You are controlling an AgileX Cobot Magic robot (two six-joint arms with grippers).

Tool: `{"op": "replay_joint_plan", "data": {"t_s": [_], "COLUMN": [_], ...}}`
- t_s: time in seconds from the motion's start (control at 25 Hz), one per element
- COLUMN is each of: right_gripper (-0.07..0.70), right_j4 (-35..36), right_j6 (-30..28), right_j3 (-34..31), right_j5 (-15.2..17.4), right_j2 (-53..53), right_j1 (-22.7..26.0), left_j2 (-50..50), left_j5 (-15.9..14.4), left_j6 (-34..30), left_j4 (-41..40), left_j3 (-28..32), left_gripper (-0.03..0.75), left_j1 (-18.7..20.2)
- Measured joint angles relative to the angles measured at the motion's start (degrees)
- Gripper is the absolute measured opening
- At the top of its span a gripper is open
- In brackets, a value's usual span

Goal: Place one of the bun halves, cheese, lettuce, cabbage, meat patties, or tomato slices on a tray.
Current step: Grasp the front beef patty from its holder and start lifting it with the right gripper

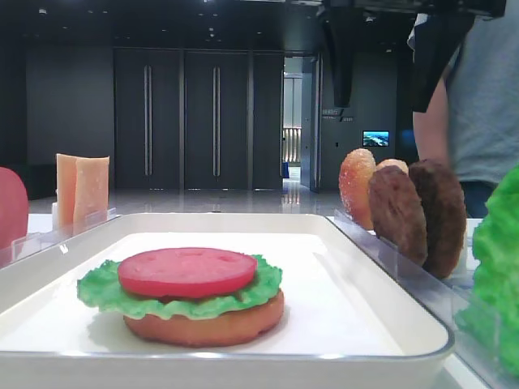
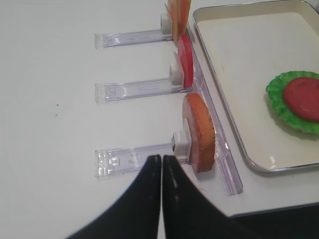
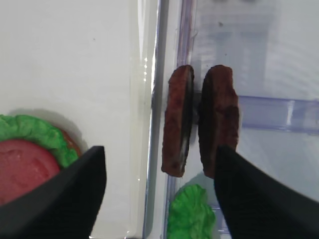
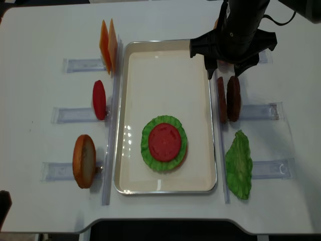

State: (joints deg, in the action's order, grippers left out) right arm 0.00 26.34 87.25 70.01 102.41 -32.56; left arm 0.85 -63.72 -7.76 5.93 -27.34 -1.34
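1. Right up against the wrist lens, the right claw (image 3: 159,191) shows two black fingers (image 3: 75,194) spread wide at the bottom of the frame, holding nothing.
2. Between and above those fingers stand the two meat patties (image 3: 199,124), on edge, side by side, in a clear rack (image 3: 279,112).
3. Overhead, that right claw (image 4: 224,70) hangs at the upper right, over the tray's rim, above the patties (image 4: 228,99).
4. The white tray (image 4: 165,60) sits mid-bench, carrying a stack: bun half (image 1: 207,324) at the bottom, lettuce (image 4: 146,145) on it, tomato slice (image 4: 164,141) on top.
5. Right of the tray, lower down, a loose lettuce leaf (image 4: 238,165) lies by its rack.
6. Left of the tray, top to bottom: cheese slices (image 4: 108,44), a spare tomato slice (image 4: 99,99), a spare bun half (image 4: 84,160), all upright in racks.
7. The left claw (image 2: 162,164) has its tips pressed together, empty, well away from that spare bun.
8. A person (image 1: 478,89) stands at the upper right of the low view.
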Motion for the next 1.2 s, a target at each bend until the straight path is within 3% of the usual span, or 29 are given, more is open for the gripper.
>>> {"op": "replay_joint_plan", "data": {"t_s": [1.2], "right_gripper": [0.44], "right_j4": [0.7], "right_j6": [-1.0], "right_j3": [0.0], "right_j5": [0.0], "right_j2": [4.4], "right_j1": [-1.2], "left_j2": [0.0], "left_j5": [0.0], "left_j6": [0.0], "left_j4": [0.0], "left_j3": [0.0], "left_gripper": [-0.007], "left_j1": [0.0]}}
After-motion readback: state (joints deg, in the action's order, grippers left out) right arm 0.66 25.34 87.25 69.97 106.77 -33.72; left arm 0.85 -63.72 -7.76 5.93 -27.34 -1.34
